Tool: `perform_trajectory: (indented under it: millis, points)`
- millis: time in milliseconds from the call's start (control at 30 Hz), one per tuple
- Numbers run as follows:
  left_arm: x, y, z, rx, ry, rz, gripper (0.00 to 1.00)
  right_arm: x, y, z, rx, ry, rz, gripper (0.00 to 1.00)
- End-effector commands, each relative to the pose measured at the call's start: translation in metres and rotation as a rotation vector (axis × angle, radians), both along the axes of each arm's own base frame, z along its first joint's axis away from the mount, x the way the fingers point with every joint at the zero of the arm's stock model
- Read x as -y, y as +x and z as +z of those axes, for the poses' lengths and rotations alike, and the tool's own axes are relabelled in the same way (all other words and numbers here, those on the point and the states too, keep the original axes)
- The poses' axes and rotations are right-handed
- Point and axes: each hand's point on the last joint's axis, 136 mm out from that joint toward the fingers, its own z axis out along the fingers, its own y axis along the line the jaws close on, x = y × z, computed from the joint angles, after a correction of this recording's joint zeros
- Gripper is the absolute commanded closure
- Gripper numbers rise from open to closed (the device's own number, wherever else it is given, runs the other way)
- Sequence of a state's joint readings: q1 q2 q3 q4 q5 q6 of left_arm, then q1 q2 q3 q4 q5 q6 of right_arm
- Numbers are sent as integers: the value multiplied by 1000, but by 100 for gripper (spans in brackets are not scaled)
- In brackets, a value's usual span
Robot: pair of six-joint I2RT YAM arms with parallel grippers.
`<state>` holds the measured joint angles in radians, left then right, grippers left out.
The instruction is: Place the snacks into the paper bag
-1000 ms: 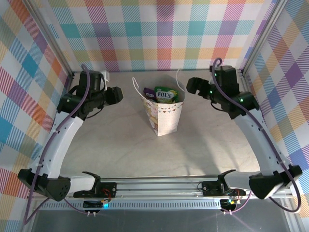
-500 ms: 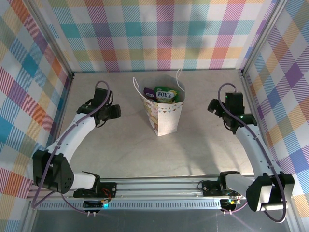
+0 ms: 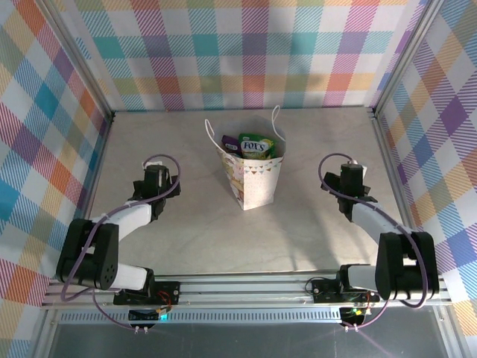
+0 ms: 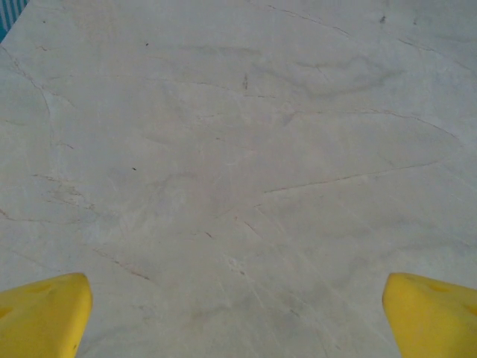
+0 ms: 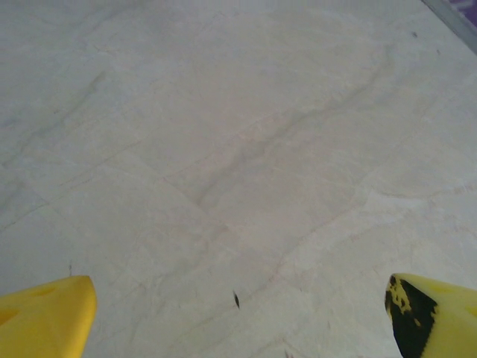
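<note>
Top external view: we are seeing the small white pastel-printed paper gift bag with white cord handles standing upright mid-table, long axis vertical, mouth facing up. The crinkly foil snack packets, purple, green and a yellow-green lettered one, are poking out of the mouth, inside the bag.

The key relation is that the bag is sitting between the two arms. It is lying to the right of the left gripper and to the left of the right gripper, well apart from both, and neither is looking clearly nearer.

Both arms are sitting folded low, elbows near their bases, wrists pointing down at the pale grey marbled table.

In the left wrist view the yellow fingertips are standing spread wide, with bare tabletop between them. In the right wrist view the yellow fingertips are likewise spread wide, pinching nothing.

We are judging the job as about done. Any further move would mean reaching inward and up over the bag mouth.
</note>
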<state>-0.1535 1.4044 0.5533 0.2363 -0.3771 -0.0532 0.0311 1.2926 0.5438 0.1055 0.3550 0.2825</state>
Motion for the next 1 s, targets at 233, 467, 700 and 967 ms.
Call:
perform_trajectory:
  millis: [233, 467, 700, 967]
  points:
    - [3, 33, 27, 250, 11, -35, 0, -12, 35, 16, 185, -45, 118, 1]
    - [10, 34, 16, 262, -13, -89, 0, -31, 52, 11, 235, -76, 267, 1]
    - [14, 26, 8, 293, -40, -131, 0, -59, 45, 9, 331, -69, 438, 1]
    - [10, 32, 5, 282, -83, -136, 0, -52, 50, 6, 314, -36, 413, 1]
